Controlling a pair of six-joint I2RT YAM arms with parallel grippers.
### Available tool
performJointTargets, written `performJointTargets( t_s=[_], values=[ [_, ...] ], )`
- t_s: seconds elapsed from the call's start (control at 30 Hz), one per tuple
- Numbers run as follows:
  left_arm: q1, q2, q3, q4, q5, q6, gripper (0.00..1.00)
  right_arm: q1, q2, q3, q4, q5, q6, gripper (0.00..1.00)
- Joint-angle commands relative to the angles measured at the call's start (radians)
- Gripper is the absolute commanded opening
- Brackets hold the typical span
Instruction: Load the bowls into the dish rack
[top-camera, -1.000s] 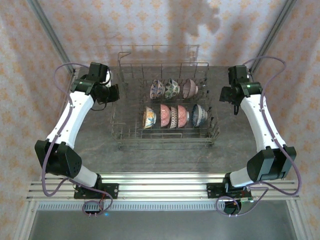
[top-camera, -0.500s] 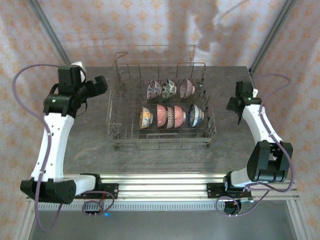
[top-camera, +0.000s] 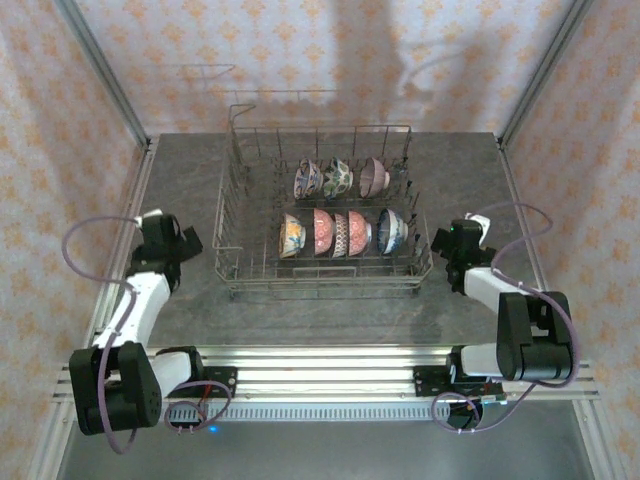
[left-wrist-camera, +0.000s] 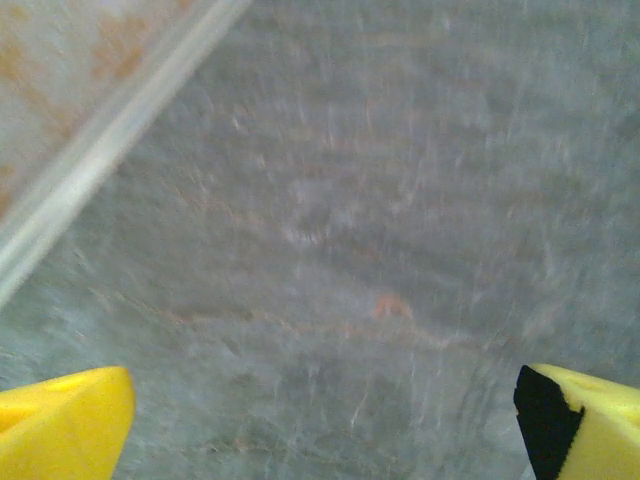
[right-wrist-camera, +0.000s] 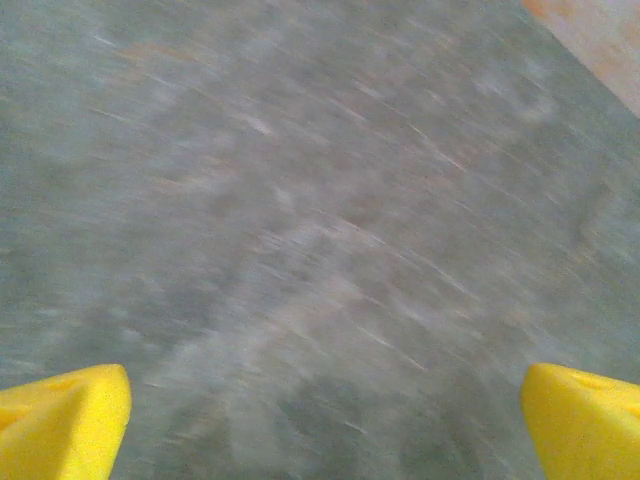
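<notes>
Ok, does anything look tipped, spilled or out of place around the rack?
Nothing stands out. The bowls stand on edge in two tidy rows inside the dish rack, none tipped flat or poking over its sides.

Dish rack (top-camera: 228, 268): grey wire. Bowls, all with patterned outsides:
- Back row of 3: blue-white (top-camera: 308, 180), green-teal (top-camera: 341, 178), pink-brown (top-camera: 376, 176).
- Front row: orange-teal (top-camera: 294, 236) at the left end, pink-red ones (top-camera: 325, 232) mid-row, blue-white (top-camera: 396, 230) at the right end.

Tabletop (top-camera: 180, 180): grey stone with faint pale and rust veining. Walls (top-camera: 60, 120): pale pink, repeating orange floral motif. Arms (top-camera: 140, 295): white with black joints. Cables (top-camera: 75, 240): purple. Left gripper (left-wrist-camera: 325, 400): yellow fingers, 1 with a black pad (left-wrist-camera: 545, 425). Right gripper (right-wrist-camera: 327, 390): plain yellow.
</notes>
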Motion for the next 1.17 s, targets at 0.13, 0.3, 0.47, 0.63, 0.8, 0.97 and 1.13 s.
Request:
performJointTargets(
  t_s=[0.13,0.3,0.47,0.63,0.8,0.97,1.13],
  values=[
    [-0.075,0.079,-0.187,0.598,0.038,0.111,0.99,0.028,0.132,-0.084,0.543,-0.079,-0.106,0.99],
    [-0.13,0.21,-0.212,0.895,0.041,0.149,0.99,0.032,0.17,-0.091,0.586,-0.137,-0.137,0.99],
    [-0.134,0.371,-0.198,1.034,0.063,0.162,0.99,0.011,0.177,-0.042,0.497,-0.151,-0.114,0.99],
    [-0.143,0.426,-0.197,1.084,0.066,0.172,0.99,0.012,0.177,-0.041,0.497,-0.151,-0.113,0.99],
    [-0.149,0.437,-0.203,1.131,0.03,0.17,0.99,0.011,0.18,-0.037,0.491,-0.152,-0.115,0.99],
    [-0.159,0.436,-0.191,1.094,0.013,0.175,0.99,0.012,0.188,-0.029,0.482,-0.154,-0.115,0.99],
    [-0.176,0.435,-0.185,1.081,-0.043,0.179,0.99,0.011,0.178,-0.042,0.497,-0.152,-0.113,0.99]
  ],
)
